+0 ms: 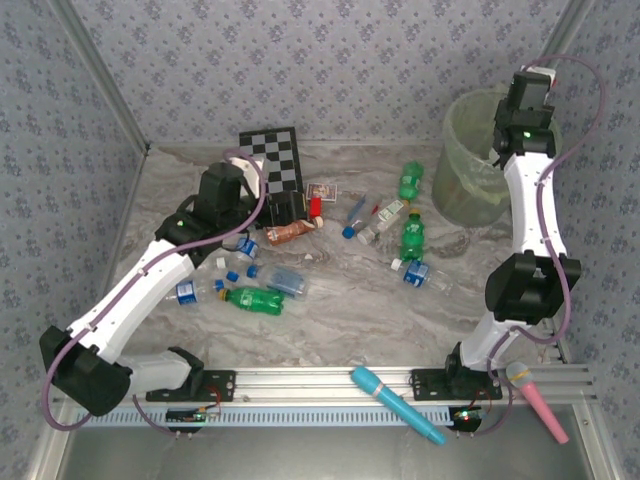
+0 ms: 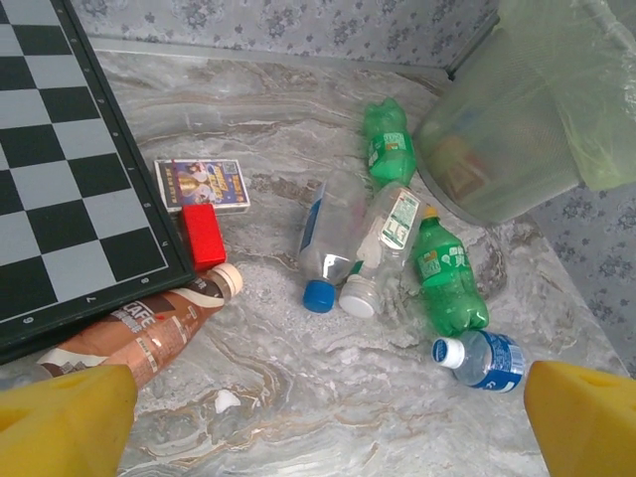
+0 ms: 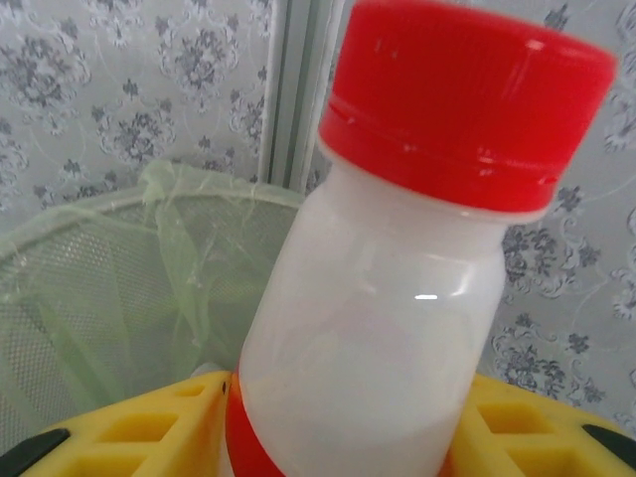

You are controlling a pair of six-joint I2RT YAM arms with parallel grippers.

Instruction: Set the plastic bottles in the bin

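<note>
Above the bin (image 1: 468,190), the right pincer (image 3: 338,437) is grasping a white bottle (image 3: 397,298) with a red cap.
The white bottle is sitting upright between the yellow fingers (image 3: 149,427), with the pale green bag (image 3: 119,278) behind it. Over the desk (image 1: 350,315), the left pincer (image 2: 323,417) is hovering fully released near a brownish-orange bottle (image 2: 149,333) that is lying against the checkerboard (image 2: 70,159). Green bottles (image 2: 449,278) and clear bottles (image 2: 333,238) are lying on their sides between the checkerboard and the bin.
</note>
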